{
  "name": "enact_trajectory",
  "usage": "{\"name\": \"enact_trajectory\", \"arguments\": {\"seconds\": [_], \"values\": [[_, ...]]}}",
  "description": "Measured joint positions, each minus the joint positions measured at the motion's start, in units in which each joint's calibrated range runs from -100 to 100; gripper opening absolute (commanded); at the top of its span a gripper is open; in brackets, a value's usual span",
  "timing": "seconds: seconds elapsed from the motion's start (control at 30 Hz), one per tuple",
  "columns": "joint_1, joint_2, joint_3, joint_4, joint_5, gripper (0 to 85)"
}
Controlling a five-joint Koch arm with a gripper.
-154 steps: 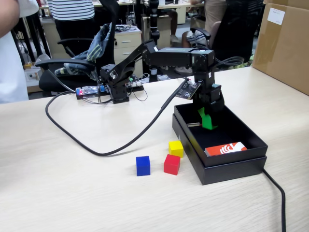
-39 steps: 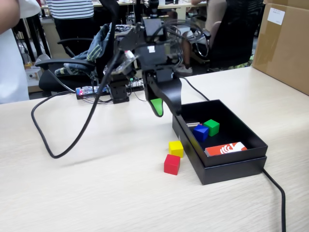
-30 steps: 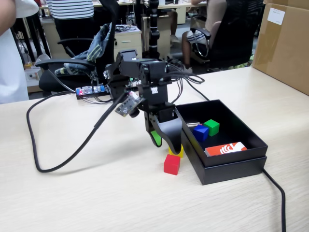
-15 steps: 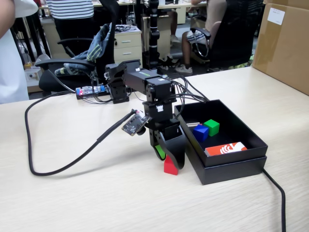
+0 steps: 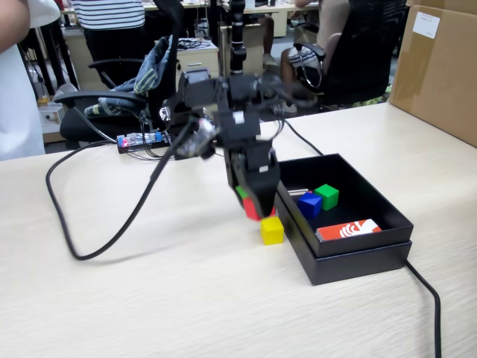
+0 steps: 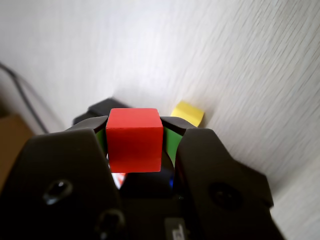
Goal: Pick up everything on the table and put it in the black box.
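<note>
My gripper (image 5: pixel 253 207) is shut on the red cube (image 6: pixel 134 140), which sits between its green-lined jaws and also shows in the fixed view (image 5: pixel 252 210), held just above the table (image 5: pixel 149 298) beside the black box (image 5: pixel 358 257). The yellow cube (image 5: pixel 272 230) lies on the table right below and next to the gripper, against the box's near-left wall; the wrist view shows it (image 6: pixel 188 113) past the jaws. The green cube (image 5: pixel 326 196) and the blue cube (image 5: pixel 309 203) lie inside the box.
A red-and-white card (image 5: pixel 348 230) and a thin stick (image 5: pixel 298 192) lie in the box. A black cable (image 5: pixel 82 246) loops across the table at the left; another (image 5: pixel 428 298) runs off at the front right. A brown carton (image 5: pixel 440 67) stands at the back right.
</note>
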Motion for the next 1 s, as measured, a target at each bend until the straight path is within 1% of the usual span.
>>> {"name": "enact_trajectory", "arguments": {"seconds": [0.13, 0.17, 0.2, 0.23, 0.4, 0.53, 0.7, 0.73, 0.83, 0.87, 0.9, 1.0], "values": [[3.7, -10.5, -2.6, -0.4, 1.0, 5.7], [6.2, -11.4, -3.4, -0.4, 2.1, 5.7], [7.6, -11.4, -3.5, -0.4, 2.7, 5.7], [7.8, -11.4, -3.5, -0.5, 2.8, 5.7], [12.3, -8.0, -3.4, -0.4, 6.0, 6.0], [14.2, -0.5, -3.5, -0.4, 8.0, 6.5], [14.5, 8.2, -3.6, -0.4, 9.3, 7.6], [14.5, 9.1, -3.6, -0.4, 9.4, 11.7], [14.5, 11.0, -3.6, -0.5, 9.6, 19.8], [14.5, 11.3, -3.6, -0.5, 9.6, 27.0], [14.6, 11.5, -3.6, -0.9, 9.6, 30.7], [14.6, 11.5, -3.5, -2.1, 9.6, 38.2]]}}
